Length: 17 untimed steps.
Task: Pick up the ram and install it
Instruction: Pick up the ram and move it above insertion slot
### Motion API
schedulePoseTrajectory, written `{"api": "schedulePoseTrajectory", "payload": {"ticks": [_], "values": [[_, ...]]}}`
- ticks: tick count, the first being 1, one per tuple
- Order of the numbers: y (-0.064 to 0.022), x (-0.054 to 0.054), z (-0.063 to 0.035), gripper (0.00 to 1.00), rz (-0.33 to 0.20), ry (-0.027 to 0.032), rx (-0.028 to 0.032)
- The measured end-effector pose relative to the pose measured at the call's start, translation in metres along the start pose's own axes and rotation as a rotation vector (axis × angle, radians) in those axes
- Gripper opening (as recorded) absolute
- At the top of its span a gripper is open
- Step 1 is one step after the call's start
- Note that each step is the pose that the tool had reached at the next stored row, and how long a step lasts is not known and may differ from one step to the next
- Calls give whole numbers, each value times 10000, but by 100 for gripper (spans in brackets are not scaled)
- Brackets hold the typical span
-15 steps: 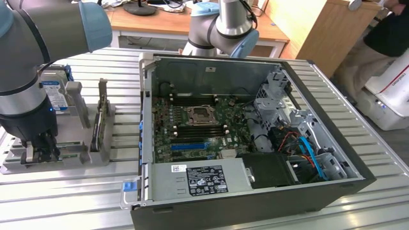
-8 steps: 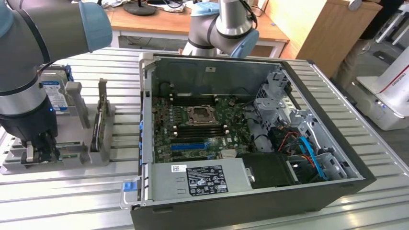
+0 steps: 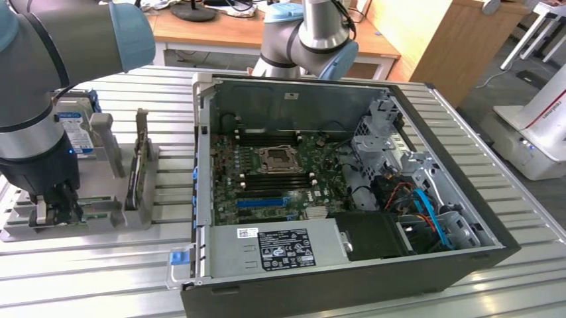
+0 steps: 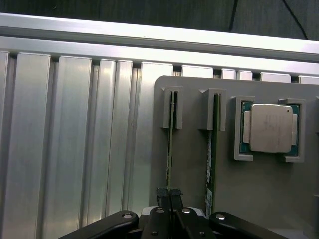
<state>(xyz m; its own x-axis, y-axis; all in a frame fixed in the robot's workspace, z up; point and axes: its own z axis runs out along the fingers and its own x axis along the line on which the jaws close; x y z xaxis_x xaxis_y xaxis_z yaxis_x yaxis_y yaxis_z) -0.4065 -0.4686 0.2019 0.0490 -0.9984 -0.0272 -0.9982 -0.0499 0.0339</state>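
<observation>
The arm (image 3: 305, 40) stands on its base at the top centre of the exterior view, crosses the upper left corner and points its wrist straight down along the left edge. The gripper (image 3: 57, 209) faces downward, its fingers (image 4: 161, 199) pinched together on the ram (image 4: 170, 134).

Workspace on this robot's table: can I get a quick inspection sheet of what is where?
Surface: slatted metal table.
Job's things: the ram stands on edge in a grey holder; open computer case beside the holder.
Clutter: second stick, processor chip and hard drive, all in the holder.
Grippers: gripper shut on the ram's middle.
Cables: blue and orange wires inside the case.
Surroundings: wooden desk, white machine.
</observation>
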Motion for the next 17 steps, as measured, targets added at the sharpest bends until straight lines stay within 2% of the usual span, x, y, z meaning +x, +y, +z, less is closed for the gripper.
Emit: {"api": "schedulePoseTrajectory", "payload": {"ticks": [17], "values": [[0, 0, 1, 12, 153, -5, 4]]}}
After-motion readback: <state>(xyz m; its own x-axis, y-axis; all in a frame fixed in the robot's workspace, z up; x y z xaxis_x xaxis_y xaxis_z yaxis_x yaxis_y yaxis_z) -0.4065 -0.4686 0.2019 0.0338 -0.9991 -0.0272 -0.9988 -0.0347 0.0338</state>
